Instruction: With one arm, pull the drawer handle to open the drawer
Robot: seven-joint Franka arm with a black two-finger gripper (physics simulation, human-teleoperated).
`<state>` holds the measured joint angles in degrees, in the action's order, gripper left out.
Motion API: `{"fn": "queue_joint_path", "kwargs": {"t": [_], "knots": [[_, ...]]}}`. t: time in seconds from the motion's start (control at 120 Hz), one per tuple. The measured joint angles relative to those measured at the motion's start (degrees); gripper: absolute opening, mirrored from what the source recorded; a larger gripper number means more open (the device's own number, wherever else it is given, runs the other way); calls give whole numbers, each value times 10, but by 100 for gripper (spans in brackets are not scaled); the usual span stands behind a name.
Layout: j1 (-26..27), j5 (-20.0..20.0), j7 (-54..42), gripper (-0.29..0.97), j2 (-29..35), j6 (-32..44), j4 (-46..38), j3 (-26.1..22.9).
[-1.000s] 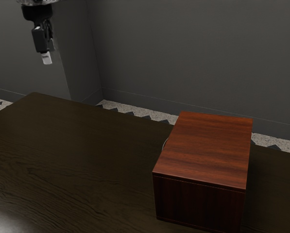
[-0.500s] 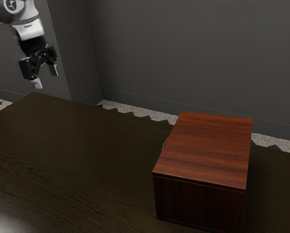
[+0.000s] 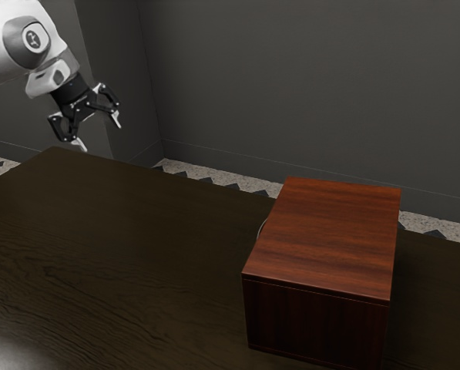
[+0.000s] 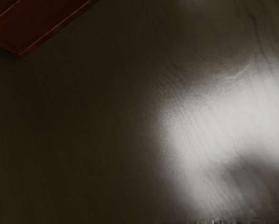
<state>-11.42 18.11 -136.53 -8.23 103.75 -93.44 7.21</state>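
Black and white-tipped, my gripper (image 3: 99, 129) hung at the exterior view's upper left, above the far edge of the dark wooden table (image 3: 99, 254). Its two fingers were spread wide and held nothing. Well apart from it, toward the exterior view's right, the reddish-brown drawer cabinet (image 3: 326, 254) stood on the table. I could not make out its handle. From my wrist camera, a corner of that cabinet showed beyond tabletop crossed by a pale glare (image 4: 209, 135).

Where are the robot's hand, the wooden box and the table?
Gripper (image 3: 98, 131), exterior view, midway between its fingers.
Wooden cabinet (image 3: 328, 231), exterior view, its top panel.
Table (image 3: 99, 254), exterior view, bare tabletop.
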Motion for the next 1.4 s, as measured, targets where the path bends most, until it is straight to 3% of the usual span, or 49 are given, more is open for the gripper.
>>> {"fn": "queue_joint_path", "kwargs": {"t": [0.408, 0.55, 0.8, 1.008, 1.208, 1.4], "knots": [[-1, 22, -213, 68, 9, 32, -69, -6], [1, 64, -293, 66, 0, 34, -70, -10], [7, 128, -295, 48, -10, 37, -68, -41], [17, 159, -295, 52, -32, 38, -68, -50], [37, 173, -295, 52, -55, 48, -63, -64], [57, 178, -295, 42, -74, 75, -59, -76]]}}
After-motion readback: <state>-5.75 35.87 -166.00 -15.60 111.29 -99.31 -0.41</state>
